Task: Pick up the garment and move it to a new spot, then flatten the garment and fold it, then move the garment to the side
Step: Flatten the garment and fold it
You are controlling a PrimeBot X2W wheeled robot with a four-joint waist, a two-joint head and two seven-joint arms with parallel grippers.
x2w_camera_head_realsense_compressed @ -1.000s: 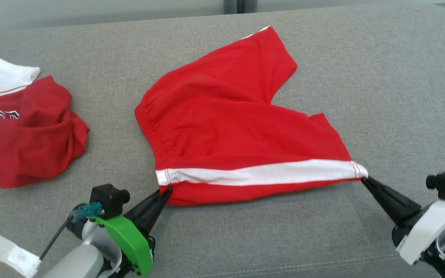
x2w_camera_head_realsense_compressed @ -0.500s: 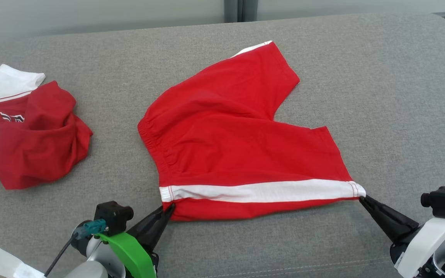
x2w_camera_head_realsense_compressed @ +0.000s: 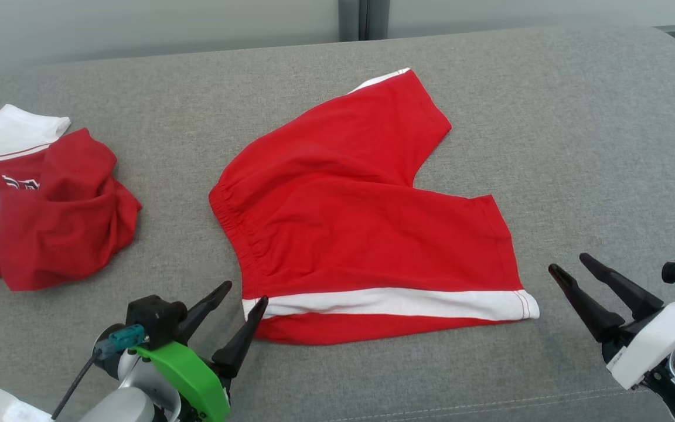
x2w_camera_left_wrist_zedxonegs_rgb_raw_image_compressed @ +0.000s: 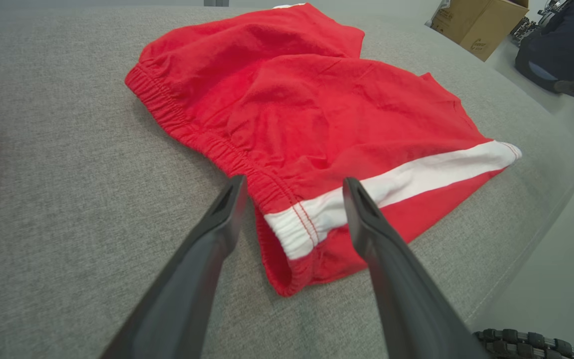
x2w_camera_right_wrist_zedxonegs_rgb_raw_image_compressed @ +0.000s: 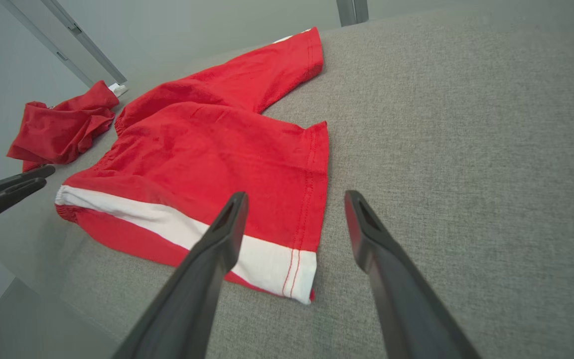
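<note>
You have the red shorts [x2w_camera_head_realsense_compressed: 367,234] lying spread on the grey table [x2w_camera_head_realsense_compressed: 578,146], the left tool [x2w_camera_head_realsense_compressed: 246,292] and right tool [x2w_camera_head_realsense_compressed: 568,262] both wide open and empty by the ends of the near white stripe [x2w_camera_head_realsense_compressed: 390,302], so flattening looks nearly finished and next you must regrip corners to fold.

Left gripper [x2w_camera_head_realsense_compressed: 246,292] spread wide, lower left; right gripper [x2w_camera_head_realsense_compressed: 568,262] spread wide, lower right.

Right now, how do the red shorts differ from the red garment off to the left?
The shorts lie spread nearly flat; the other garment is bunched in a heap. The shorts are bright red with a white stripe on each side; the other garment is deeper red with white panels and lettering. Both rest on the grey cushion.
</note>
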